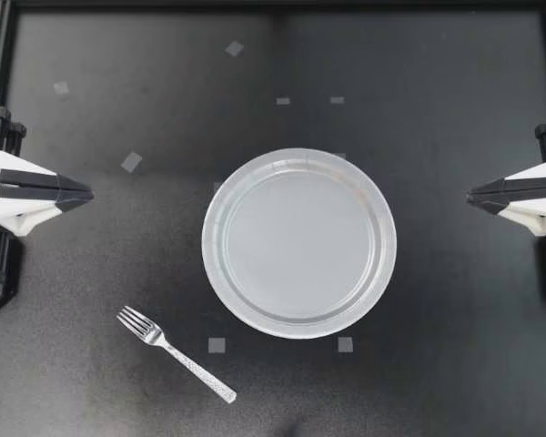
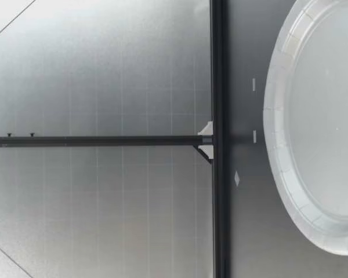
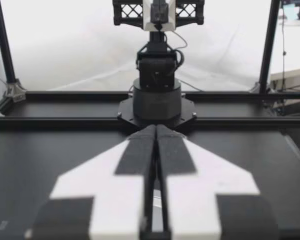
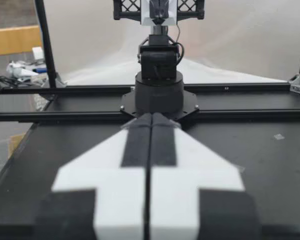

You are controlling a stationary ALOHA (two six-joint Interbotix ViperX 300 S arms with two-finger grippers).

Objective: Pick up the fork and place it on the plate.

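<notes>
A silver fork [image 1: 175, 353] lies flat on the black table, tines toward the left, in front of and left of the plate. The pale paper plate [image 1: 298, 243] sits in the middle with nothing on it; the low view shows its rim [image 2: 278, 150] near the camera. My left gripper [image 1: 89, 193] rests shut at the left edge, far from the fork, and in its own view the fingers [image 3: 140, 150] are pressed together. My right gripper [image 1: 470, 195] is shut at the right edge, its fingers [image 4: 140, 140] closed on nothing.
Small grey tape squares [image 1: 131, 162] dot the table around the plate. A black frame rail [image 1: 273, 5] runs along the back edge. Across the table each wrist view shows the other arm's base [image 3: 157, 97].
</notes>
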